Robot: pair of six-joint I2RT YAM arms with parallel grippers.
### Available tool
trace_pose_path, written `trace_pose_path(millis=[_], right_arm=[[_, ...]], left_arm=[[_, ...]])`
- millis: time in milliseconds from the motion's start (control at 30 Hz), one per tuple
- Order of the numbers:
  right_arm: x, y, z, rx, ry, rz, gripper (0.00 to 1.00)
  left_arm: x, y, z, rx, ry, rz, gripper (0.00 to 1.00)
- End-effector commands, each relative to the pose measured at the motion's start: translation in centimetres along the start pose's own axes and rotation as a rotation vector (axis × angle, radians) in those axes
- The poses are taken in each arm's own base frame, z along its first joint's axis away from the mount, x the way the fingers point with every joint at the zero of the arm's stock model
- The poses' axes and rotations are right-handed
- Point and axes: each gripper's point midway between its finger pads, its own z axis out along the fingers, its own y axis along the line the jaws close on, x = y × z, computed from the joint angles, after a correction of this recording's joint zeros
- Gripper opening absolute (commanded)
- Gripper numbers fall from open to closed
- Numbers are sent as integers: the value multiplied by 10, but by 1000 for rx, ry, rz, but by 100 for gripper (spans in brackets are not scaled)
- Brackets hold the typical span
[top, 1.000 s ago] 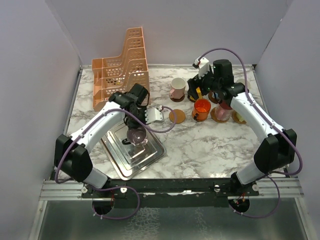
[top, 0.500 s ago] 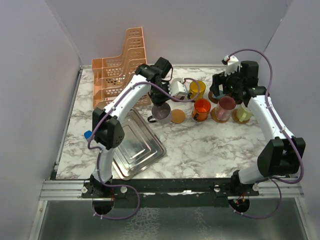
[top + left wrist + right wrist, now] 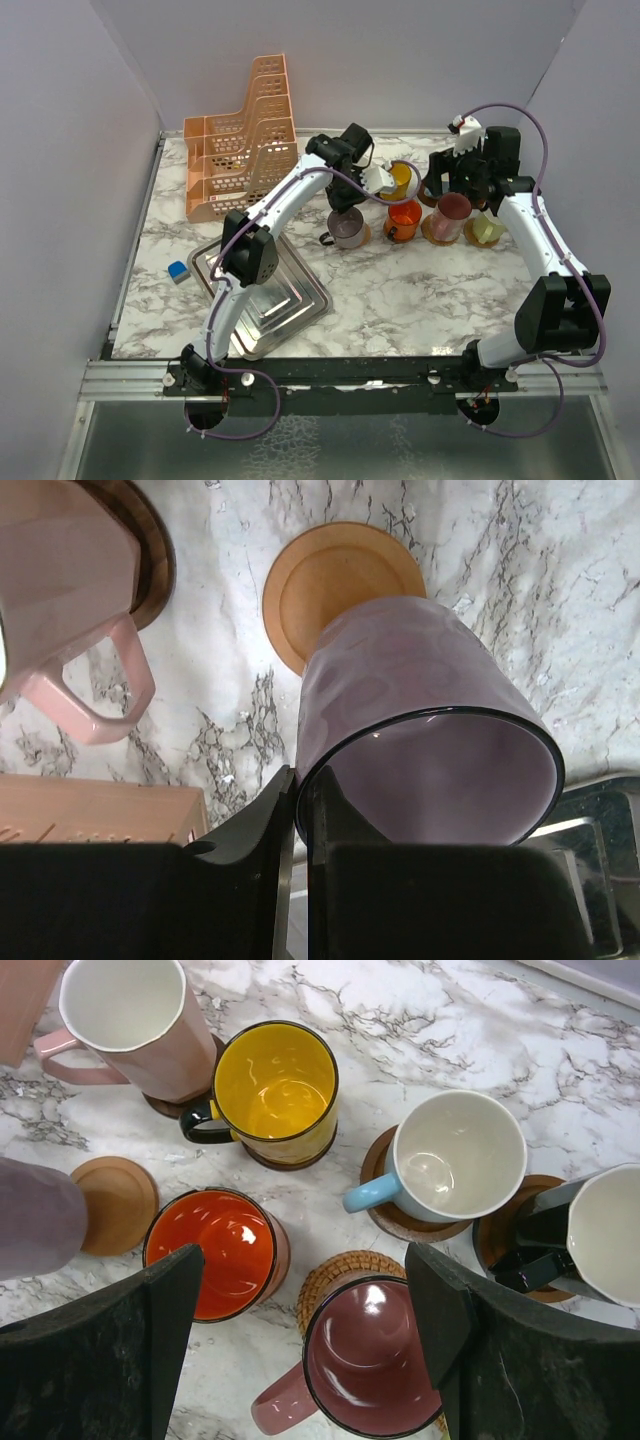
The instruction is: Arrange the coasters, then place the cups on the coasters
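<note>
Carried across from the tray (image 3: 300,312), the grey-purple cup (image 3: 420,730) is pinched at its rim by the left gripper (image 3: 300,810) over a bare coaster (image 3: 320,580) — not yet set down; the other cups (image 3: 275,1090) seem seated, and the right gripper (image 3: 305,1260) is spread wide, empty.

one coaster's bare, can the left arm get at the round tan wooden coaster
Likely yes: the left claw, shut on the rim of the grey-purple mug, holds it over the round tan wooden coaster; the pale pink mug and glossy orange mug stand clear beside.
</note>
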Motion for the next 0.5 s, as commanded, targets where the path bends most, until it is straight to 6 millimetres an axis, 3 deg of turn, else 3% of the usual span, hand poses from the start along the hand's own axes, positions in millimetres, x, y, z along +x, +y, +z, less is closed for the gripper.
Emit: trace_pose_path(millis=[0, 467], right_arm=[[-12, 1, -5, -14, -51, -13, 83], [-3, 5, 1, -40, -27, -4, 83]], left_arm=[[-20, 12, -6, -70, -48, -14, 0], [-24, 15, 9, -83, -37, -6, 0]])
